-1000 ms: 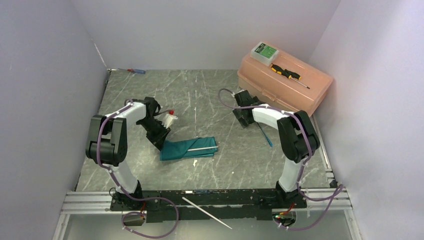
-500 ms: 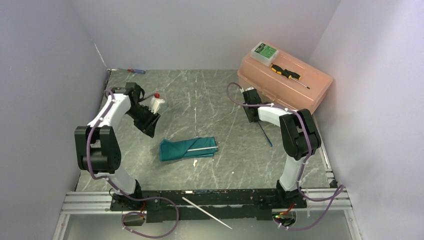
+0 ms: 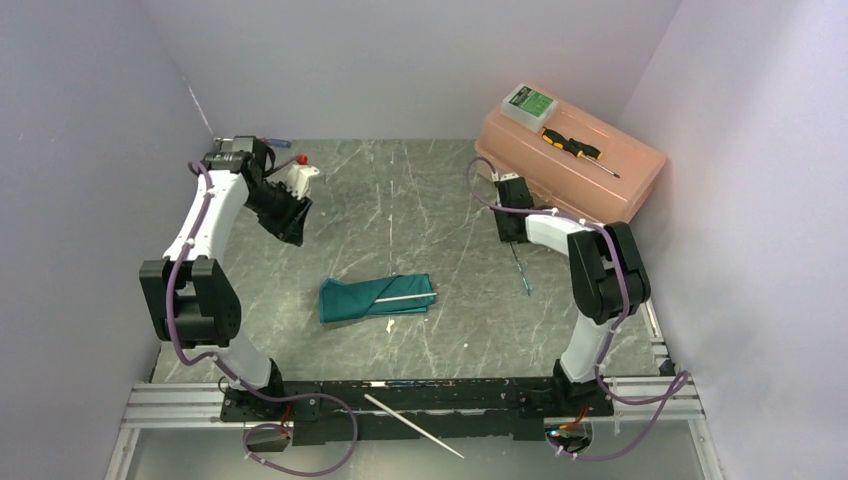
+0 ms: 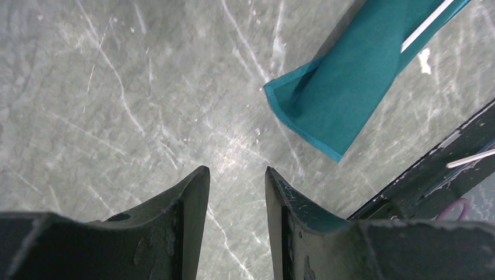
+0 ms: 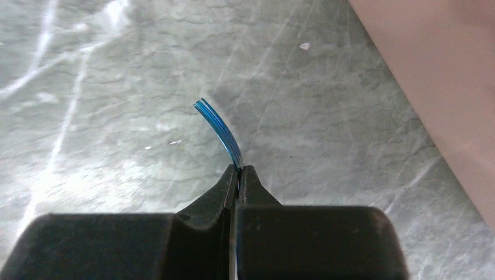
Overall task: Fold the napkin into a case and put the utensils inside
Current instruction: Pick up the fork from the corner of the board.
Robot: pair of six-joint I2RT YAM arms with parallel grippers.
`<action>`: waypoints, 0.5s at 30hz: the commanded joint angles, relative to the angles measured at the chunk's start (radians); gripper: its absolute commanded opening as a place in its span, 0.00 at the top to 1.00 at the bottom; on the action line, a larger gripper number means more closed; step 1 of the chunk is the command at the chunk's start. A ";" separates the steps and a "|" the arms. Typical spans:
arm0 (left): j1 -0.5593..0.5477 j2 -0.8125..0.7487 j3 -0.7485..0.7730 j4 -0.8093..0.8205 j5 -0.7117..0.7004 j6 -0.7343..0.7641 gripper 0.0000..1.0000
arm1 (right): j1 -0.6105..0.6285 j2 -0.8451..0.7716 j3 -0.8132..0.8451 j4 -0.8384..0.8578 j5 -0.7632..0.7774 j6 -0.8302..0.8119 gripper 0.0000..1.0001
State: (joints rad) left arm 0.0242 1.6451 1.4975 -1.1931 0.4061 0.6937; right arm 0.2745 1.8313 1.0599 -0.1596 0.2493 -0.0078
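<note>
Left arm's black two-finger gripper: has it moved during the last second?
Yes. The left gripper has drawn away from the folded teal cloth napkin, up toward the far left corner of the grey marbled table, near the small red-and-blue screwdriver.

Left side: left arm (image 3: pixel 205 215) is standing tall, forearm stretching toward the far left corner. left gripper (image 4: pixel 236 172) is pointing down, jaws partly apart, holding nothing.
Right side: right arm (image 3: pixel 590 260) is sitting folded, elbow high, forearm lying level. right gripper (image 5: pixel 238 169) is pinching blue utensil (image 5: pixel 219 128), jaws closed tight.
</note>
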 commanded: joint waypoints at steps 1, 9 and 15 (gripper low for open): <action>-0.005 -0.005 0.063 -0.036 0.121 -0.039 0.55 | 0.002 -0.144 0.021 0.012 -0.117 0.094 1.00; -0.156 0.007 0.177 -0.078 0.365 -0.165 0.54 | 0.128 -0.401 0.029 0.320 -0.277 0.475 1.00; -0.235 0.010 0.211 -0.097 0.557 -0.226 0.45 | 0.291 -0.423 0.004 0.580 -0.137 0.724 1.00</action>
State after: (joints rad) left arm -0.1844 1.6558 1.6604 -1.2430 0.7631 0.5274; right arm 0.4866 1.4063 1.0683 0.1696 0.0433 0.4801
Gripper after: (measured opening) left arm 0.552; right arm 0.019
